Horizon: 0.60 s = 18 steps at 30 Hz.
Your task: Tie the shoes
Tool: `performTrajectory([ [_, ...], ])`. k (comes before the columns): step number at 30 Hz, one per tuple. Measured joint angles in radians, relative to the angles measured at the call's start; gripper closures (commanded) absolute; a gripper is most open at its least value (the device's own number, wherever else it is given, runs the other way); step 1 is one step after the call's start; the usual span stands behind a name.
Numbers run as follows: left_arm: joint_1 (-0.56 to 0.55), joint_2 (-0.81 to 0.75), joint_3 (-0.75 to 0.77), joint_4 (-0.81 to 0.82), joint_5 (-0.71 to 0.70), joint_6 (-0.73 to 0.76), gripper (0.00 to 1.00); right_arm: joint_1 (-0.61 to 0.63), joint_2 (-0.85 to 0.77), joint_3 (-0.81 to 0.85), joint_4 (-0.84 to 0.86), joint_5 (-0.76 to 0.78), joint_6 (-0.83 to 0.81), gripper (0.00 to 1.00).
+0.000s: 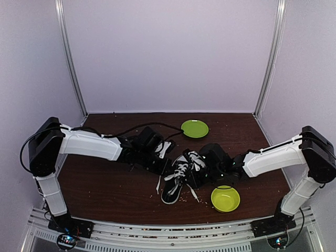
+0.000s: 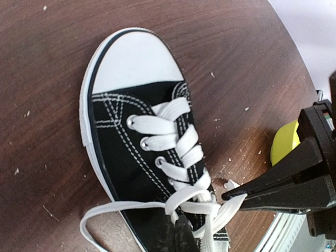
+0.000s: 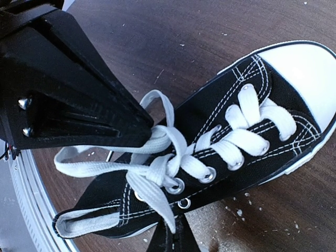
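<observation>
Left arm [image 1: 86, 144] and right arm [image 1: 270, 160] white with black joints, bolted at the table's [image 1: 105, 194] near corners, thin black cable [image 1: 142, 126] on the left arm, black pointy right gripper [image 3: 163, 176], two shiny screws [image 3: 23, 103]

The dark wood-grain counter [image 1: 105, 184] carried a black sneaker [image 1: 172, 191] at centre frame, its white laces [image 1: 181, 169] trailing onto the wood. A green plate [image 1: 195, 128] lay above it near the back edge and a yellow-green bowl [image 1: 225, 199] at lower right, and pale specks [image 2: 212, 75] dotted the surface.
</observation>
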Motion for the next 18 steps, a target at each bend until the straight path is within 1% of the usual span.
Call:
performTrajectory([
  [6,0.0,-0.01,-0.038,0.068,0.001,-0.005,1.0,0.0,-0.016,0.015,-0.04,0.024,0.0,1.0],
  [18,0.0,-0.076,-0.098,0.176,0.0,-0.006,1.0,0.0,-0.01,0.127,-0.08,0.04,-0.001,1.0],
])
